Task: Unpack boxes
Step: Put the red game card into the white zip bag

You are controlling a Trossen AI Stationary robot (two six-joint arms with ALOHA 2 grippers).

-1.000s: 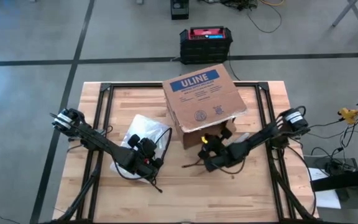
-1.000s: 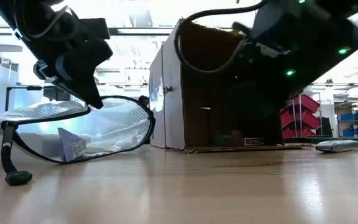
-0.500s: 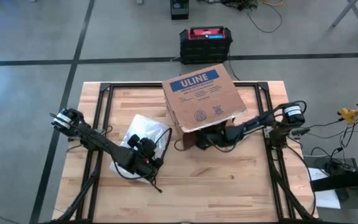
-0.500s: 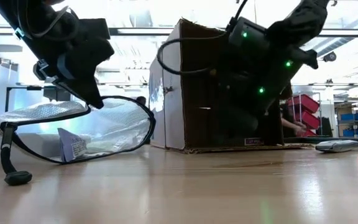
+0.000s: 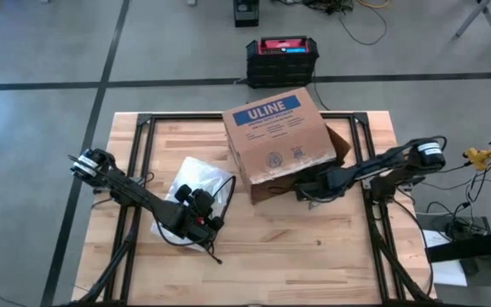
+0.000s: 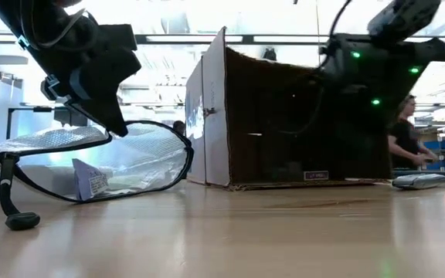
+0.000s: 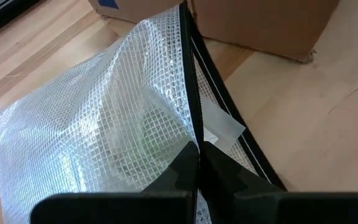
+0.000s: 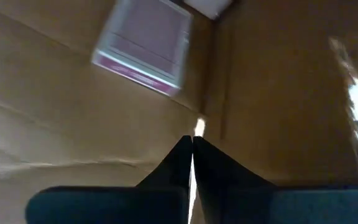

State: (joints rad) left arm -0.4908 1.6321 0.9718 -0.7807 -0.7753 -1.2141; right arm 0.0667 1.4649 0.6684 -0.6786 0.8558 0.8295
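At box (image 5: 278,136) mouth: right gripper (image 5: 303,189) jaws closed, empty | left gripper (image 5: 201,223) pinching bag (image 5: 196,183) edge

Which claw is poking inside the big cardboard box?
The right claw is, shut, with brown cardboard box walls all around it. The left claw is outside, shut on the clear mesh bag beside the box.

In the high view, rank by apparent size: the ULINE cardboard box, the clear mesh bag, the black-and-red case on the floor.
1. ULINE cardboard box, clearly largest.
2. Clear mesh bag and black-and-red case look alike; the left arm covers part of the bag, so no ranking between them.
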